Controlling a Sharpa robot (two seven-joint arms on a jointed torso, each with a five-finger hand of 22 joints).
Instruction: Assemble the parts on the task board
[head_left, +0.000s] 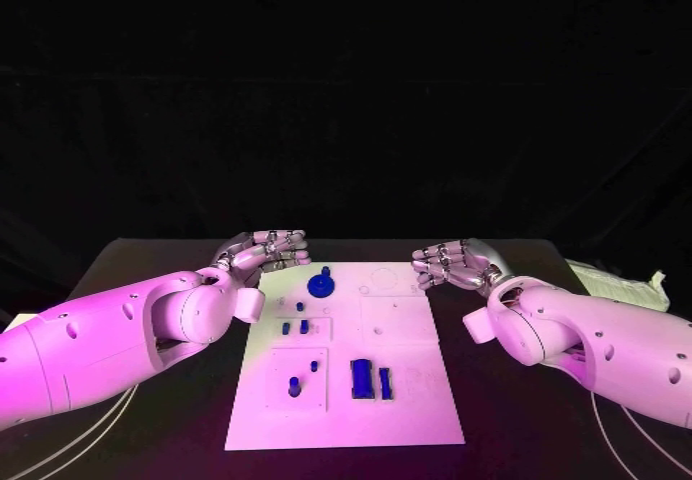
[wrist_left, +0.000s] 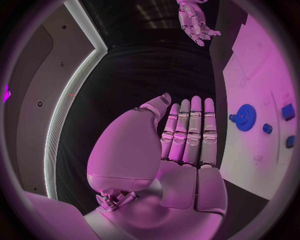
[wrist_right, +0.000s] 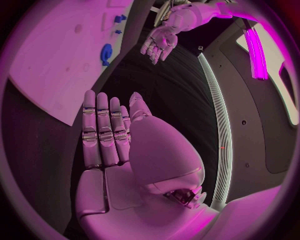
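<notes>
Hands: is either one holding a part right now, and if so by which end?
Nothing is held. The left hand and right hand hang open beside the task board's far end, fingers straight, palms bare. The blue gear sits on the board.

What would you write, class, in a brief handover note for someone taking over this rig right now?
Left hand: open, holding nothing, beside the far left corner of the task board.
Right hand: open, holding nothing, off the board's far right corner.
Blue gear sits at the board's far end; small blue parts mid-board; two blue blocks nearer the robot.
Done: cannot tell. Left: picking up parts; neither hand touches any.
</notes>
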